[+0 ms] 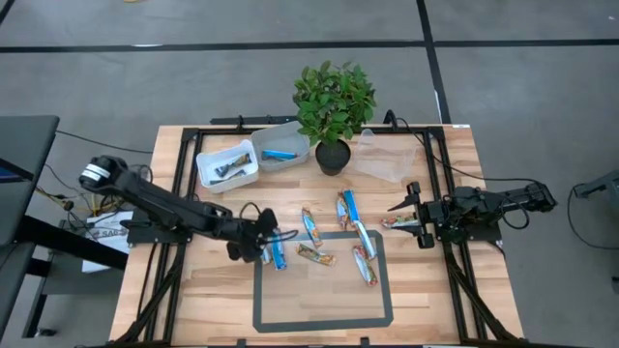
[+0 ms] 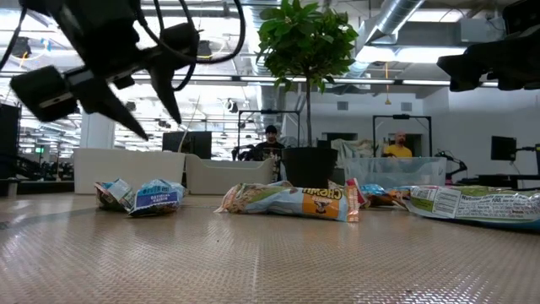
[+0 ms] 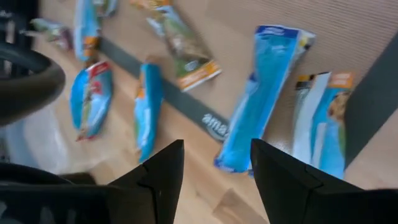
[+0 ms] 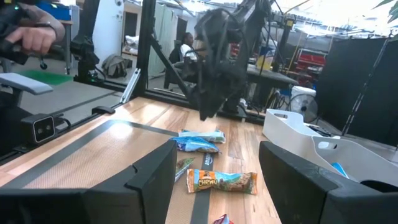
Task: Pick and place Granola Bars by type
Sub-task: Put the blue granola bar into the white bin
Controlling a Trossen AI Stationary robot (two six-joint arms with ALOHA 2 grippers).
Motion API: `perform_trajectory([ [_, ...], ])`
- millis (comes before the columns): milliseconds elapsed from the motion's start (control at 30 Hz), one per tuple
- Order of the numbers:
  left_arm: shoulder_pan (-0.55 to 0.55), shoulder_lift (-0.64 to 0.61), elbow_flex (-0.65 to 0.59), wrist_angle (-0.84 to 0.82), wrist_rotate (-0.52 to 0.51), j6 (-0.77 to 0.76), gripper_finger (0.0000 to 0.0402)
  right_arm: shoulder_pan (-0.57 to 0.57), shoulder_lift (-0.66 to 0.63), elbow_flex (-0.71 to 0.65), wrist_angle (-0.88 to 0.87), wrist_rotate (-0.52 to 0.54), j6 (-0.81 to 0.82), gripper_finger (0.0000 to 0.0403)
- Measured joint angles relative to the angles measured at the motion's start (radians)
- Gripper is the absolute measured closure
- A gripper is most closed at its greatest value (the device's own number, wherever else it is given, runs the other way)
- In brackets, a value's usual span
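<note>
Several wrapped granola bars lie flat on the wooden table, in and around a grey taped rectangle. Blue-and-white ones lie at the left and in the middle; a brown-orange one lies between them. My left gripper is open and hovers over the left blue bars; in the low view it is clear of the table. My right gripper is open and empty, above a brown-gold bar at the right, and held high in the low view.
A white tub holding a dark bar and a grey tub holding a blue bar stand at the far left. A potted plant stands at the far middle, with a clear tub to its right. People show in the room behind.
</note>
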Motion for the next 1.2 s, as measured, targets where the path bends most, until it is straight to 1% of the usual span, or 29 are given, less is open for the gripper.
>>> perform_trajectory([
  [167,-0.021,0.074,0.0,0.024,0.0,0.0,0.0223,0.0,0.0,0.0,0.0,0.0,0.0,0.0179],
  [367,-0.022,0.141,0.0,0.068,-0.001,0.002,0.0223,0.0,0.0,0.0,0.0,0.0,0.0,0.0179],
  [533,-0.022,0.188,0.0,0.081,0.001,0.025,0.0223,0.0,0.0,0.0,0.0,0.0,0.0,0.0179],
  [633,-0.022,0.225,0.001,0.116,0.012,0.028,0.0223,0.0,0.0,0.0,0.0,0.0,0.0,0.0179],
  [733,-0.022,0.259,0.005,0.155,0.015,0.065,0.0223,0.0,0.0,0.0,0.0,0.0,0.0,0.0179],
  [933,-0.014,0.293,0.039,0.169,0.021,0.089,0.0223,0.0,0.0,0.0,0.0,0.0,0.0,0.0179],
  [1067,-0.003,0.293,0.042,0.166,0.061,0.086,0.0225,0.0,0.0,0.0,0.0,0.0,0.0,0.0179],
  [1200,0.001,0.293,0.042,0.158,0.106,0.03,0.0247,0.0,0.0,0.0,0.0,0.0,0.0,0.0179],
])
